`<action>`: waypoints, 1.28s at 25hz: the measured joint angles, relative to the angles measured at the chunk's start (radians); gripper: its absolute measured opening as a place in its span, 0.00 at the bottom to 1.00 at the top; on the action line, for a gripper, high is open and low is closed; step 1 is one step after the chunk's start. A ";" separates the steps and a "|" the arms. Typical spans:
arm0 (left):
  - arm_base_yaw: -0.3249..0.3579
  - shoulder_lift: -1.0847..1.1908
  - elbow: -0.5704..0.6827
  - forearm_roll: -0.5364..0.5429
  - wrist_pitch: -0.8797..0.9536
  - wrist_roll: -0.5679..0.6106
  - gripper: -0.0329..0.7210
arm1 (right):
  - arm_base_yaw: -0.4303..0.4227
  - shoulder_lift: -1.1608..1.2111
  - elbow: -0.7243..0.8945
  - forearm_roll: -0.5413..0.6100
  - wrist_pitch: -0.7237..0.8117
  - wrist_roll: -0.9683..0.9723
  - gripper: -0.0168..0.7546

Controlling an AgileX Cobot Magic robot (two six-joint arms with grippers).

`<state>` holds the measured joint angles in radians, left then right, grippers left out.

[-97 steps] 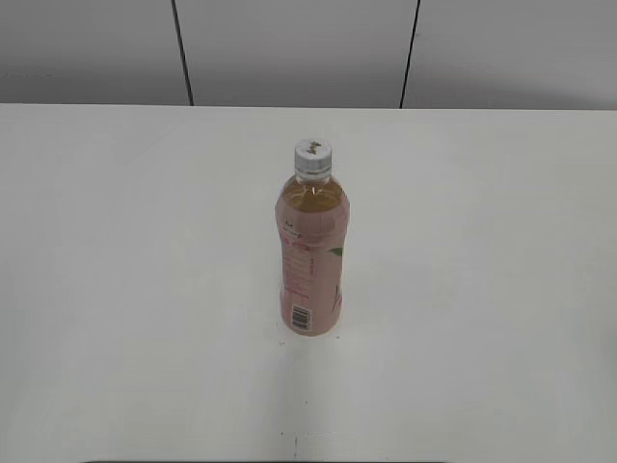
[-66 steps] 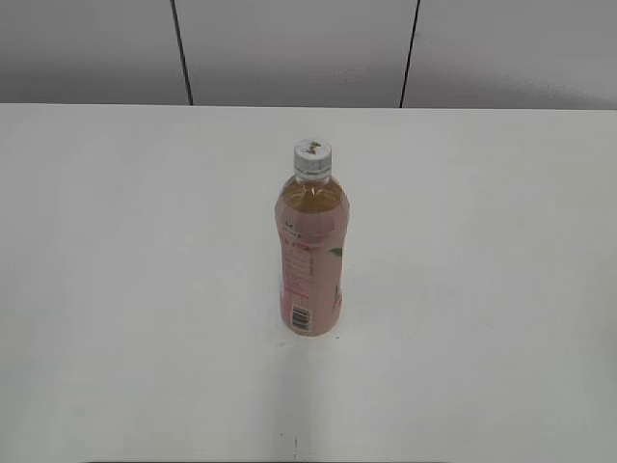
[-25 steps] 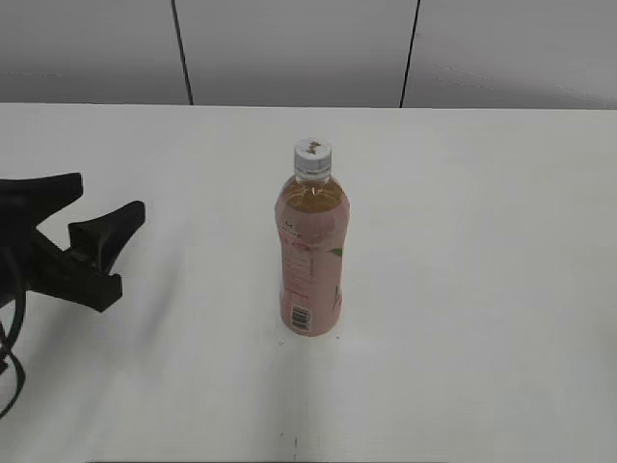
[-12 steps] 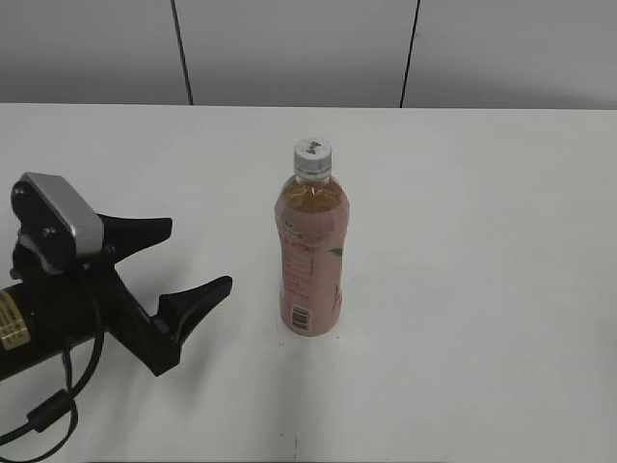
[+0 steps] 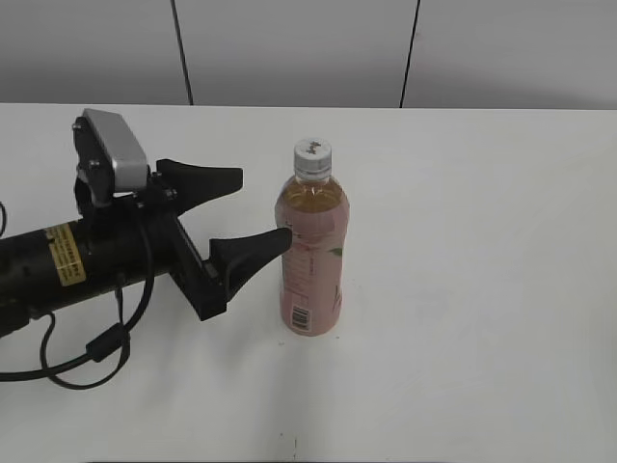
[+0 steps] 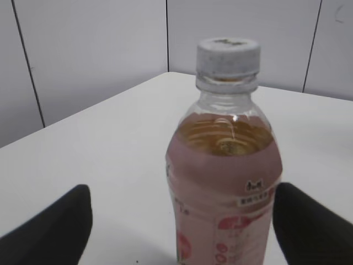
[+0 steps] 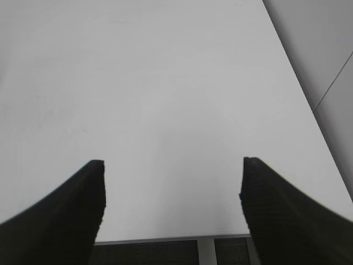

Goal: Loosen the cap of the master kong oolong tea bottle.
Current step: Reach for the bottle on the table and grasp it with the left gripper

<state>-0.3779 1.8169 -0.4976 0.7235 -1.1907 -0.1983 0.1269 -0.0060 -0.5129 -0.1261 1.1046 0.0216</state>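
Observation:
The master kong oolong tea bottle (image 5: 310, 265) stands upright mid-table, amber tea above a pale pink label, with the white cap (image 5: 312, 154) on top. My left gripper (image 5: 263, 205) is open just left of the bottle at label height, and its near fingertip (image 5: 285, 235) reaches the bottle's side. In the left wrist view the bottle (image 6: 223, 182) and cap (image 6: 228, 55) fill the frame between the left gripper's (image 6: 182, 190) spread fingers, close to the right-hand one; contact cannot be told. My right gripper (image 7: 172, 164) is open over bare table, holding nothing.
The white table (image 5: 482, 289) runs back to a grey panelled wall (image 5: 289, 48). A black cable (image 5: 96, 347) hangs under the left arm. The table's edge (image 7: 165, 239) lies just below the right gripper.
The left arm has come in from the left and come down, bringing its open gripper up to the bottle. The bottle has not moved.

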 joint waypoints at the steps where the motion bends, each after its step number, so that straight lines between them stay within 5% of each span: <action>1: 0.000 0.011 -0.017 0.017 0.001 -0.008 0.83 | 0.000 0.000 0.000 0.000 0.000 0.000 0.77; 8: -0.010 0.119 -0.057 0.113 -0.009 -0.038 0.83 | 0.000 0.000 0.000 0.000 0.000 0.000 0.77; 22: -0.087 0.235 -0.195 0.041 -0.011 -0.045 0.82 | 0.000 0.000 0.000 0.000 0.000 0.000 0.77; 24: -0.089 0.251 -0.214 0.038 -0.011 -0.045 0.78 | 0.000 0.000 0.000 0.000 0.000 0.000 0.77; 28: -0.091 0.256 -0.217 0.036 -0.017 -0.046 0.55 | 0.000 0.000 0.000 0.000 0.000 0.000 0.77; 32: -0.091 0.253 -0.217 0.052 -0.013 -0.046 0.56 | 0.000 0.000 0.000 0.000 0.000 0.000 0.77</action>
<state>-0.4689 2.0699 -0.7146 0.7756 -1.2040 -0.2439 0.1269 -0.0060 -0.5129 -0.1261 1.1046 0.0216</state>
